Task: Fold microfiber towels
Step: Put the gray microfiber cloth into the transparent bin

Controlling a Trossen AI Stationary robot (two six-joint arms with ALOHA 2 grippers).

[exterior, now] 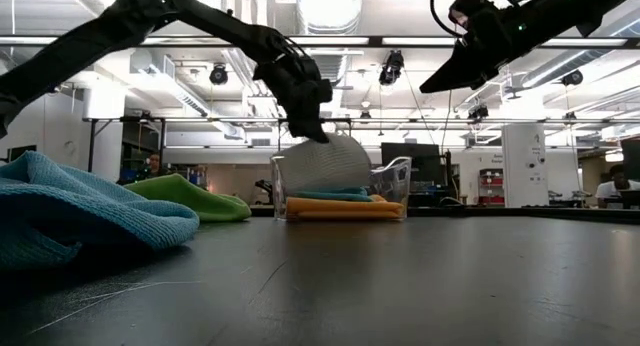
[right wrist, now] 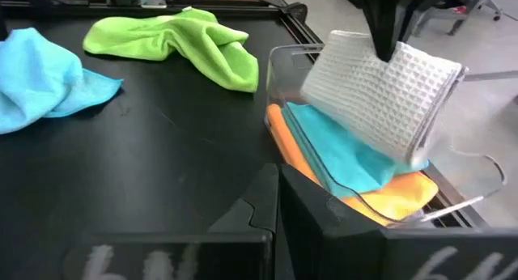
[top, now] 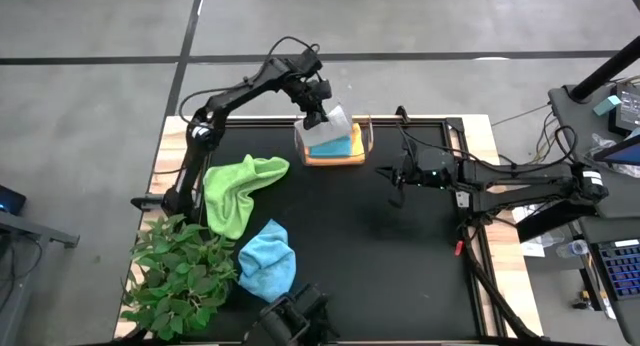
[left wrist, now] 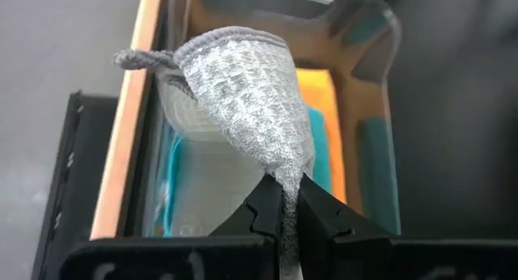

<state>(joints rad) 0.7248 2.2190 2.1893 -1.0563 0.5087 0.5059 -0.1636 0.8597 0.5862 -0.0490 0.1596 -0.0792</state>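
Note:
A folded pale grey-white towel (right wrist: 380, 94) hangs over the clear bin (top: 362, 136) at the table's far edge, with my left gripper (left wrist: 289, 195) shut on it. In the bin a folded teal towel (right wrist: 344, 154) lies on a folded yellow-orange one (right wrist: 396, 195). A lime green towel (top: 240, 186) lies crumpled on the table's left part. A light blue towel (top: 268, 258) lies bunched nearer the front. My right gripper (right wrist: 279, 191) hovers shut and empty above the table right of the middle, clear of the bin. My left gripper pinches the folded grey-white towel at its upper edge (left wrist: 287, 176) between its two fingers, several layers together. The fingers come from above, slanting down. The towel hangs tilted below them, its lower end (right wrist: 413, 154) inside the bin, just over the teal towel; whether it touches I cannot tell.
A leafy green plant (top: 180, 276) stands at the table's near left corner, beside the light blue towel. The black tabletop (top: 400, 266) spreads between the bin and the front edge. Cables and a stand sit off the table's right side.

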